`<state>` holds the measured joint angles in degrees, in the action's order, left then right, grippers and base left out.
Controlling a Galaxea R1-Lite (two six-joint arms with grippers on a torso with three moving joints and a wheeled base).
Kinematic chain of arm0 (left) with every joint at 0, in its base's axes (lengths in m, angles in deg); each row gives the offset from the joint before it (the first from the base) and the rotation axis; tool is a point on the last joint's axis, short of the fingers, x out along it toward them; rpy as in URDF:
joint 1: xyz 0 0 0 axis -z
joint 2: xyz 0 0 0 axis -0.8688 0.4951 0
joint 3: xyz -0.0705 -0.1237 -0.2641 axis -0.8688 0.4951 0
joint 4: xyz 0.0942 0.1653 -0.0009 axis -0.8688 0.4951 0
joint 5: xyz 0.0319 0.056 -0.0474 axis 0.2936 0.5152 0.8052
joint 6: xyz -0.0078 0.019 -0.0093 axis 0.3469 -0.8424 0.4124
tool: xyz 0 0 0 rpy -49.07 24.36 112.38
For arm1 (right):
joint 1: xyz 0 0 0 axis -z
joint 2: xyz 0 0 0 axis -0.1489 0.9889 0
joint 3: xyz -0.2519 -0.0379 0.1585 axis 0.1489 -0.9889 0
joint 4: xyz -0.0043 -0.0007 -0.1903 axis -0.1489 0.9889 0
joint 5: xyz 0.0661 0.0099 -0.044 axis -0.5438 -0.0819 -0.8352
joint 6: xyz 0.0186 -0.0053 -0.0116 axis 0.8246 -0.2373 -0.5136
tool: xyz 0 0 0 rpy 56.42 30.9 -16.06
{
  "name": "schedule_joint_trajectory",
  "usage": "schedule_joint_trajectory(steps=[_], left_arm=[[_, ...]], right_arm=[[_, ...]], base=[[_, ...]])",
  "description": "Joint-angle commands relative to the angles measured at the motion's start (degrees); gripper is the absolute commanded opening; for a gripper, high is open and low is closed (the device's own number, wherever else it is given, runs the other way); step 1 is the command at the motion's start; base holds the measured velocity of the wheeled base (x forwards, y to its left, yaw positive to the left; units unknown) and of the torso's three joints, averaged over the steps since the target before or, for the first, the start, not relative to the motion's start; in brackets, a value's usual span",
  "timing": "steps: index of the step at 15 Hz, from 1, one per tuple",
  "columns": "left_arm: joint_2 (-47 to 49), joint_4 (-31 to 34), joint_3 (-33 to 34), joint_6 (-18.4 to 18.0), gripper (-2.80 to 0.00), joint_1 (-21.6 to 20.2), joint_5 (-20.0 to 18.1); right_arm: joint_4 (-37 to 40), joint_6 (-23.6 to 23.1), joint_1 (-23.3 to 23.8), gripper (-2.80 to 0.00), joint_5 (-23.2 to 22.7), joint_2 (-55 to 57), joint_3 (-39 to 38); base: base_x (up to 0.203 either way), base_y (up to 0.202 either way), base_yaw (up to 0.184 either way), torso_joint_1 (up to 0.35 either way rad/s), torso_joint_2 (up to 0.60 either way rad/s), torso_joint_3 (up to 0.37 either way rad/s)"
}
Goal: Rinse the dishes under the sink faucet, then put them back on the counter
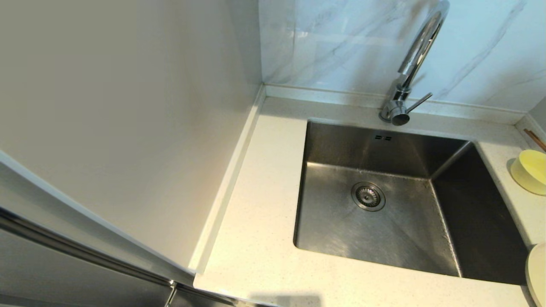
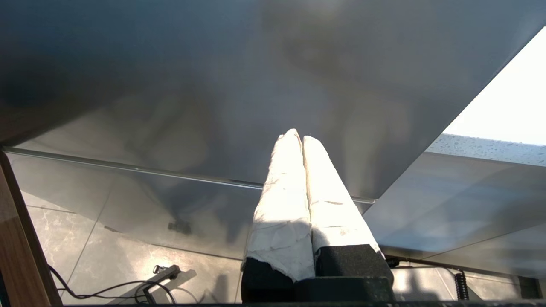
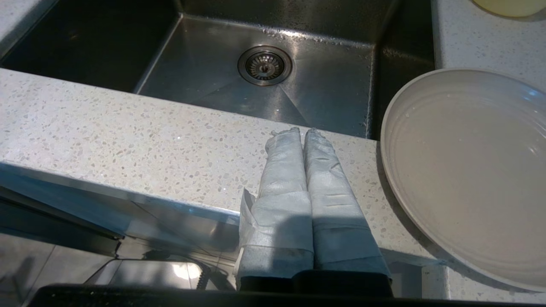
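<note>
Dishes sit on the counter [image 1: 256, 238] to the right of the sink [image 1: 384, 204]: we see the pale-yellow bowl [image 1: 531, 170] near the far right edge of the head view, standing upright on its base, and the brown chopsticks [image 1: 535, 140] lying just beyond it against the counter's raised rim. Only a sliver of the cream plate [image 1: 538, 273] shows at the lower right of that view — in our right wrist view it lies flat by the sink's near right corner, open side up.

Our right gripper [image 3: 302, 133] hangs over the counter's front strip, just beside the plate and apart from it, its taped fingers pressed together on nothing. Our left gripper [image 2: 297, 135] is low, beside a grey metal cabinet face [image 2: 213, 85], fingers likewise closed and empty.

At the back, the chrome faucet [image 1: 411, 68] arches over the basin, its thin lever pointing right. We see no water running, and the drain [image 1: 368, 196] sits bare in the basin floor.
</note>
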<state>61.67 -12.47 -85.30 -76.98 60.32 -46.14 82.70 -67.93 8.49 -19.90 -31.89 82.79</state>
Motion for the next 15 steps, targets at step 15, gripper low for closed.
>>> schedule_joint_trajectory(steps=[15], left_arm=[[0.0, 0.0, 0.0, 0.02, -2.8, 0.0, -0.04]], right_arm=[[0.03, 0.03, -0.01, -2.8, 0.01, 0.09, -0.53]], base=[[0.0, 0.0, 0.0, 0.0, 0.0, 0.0]])
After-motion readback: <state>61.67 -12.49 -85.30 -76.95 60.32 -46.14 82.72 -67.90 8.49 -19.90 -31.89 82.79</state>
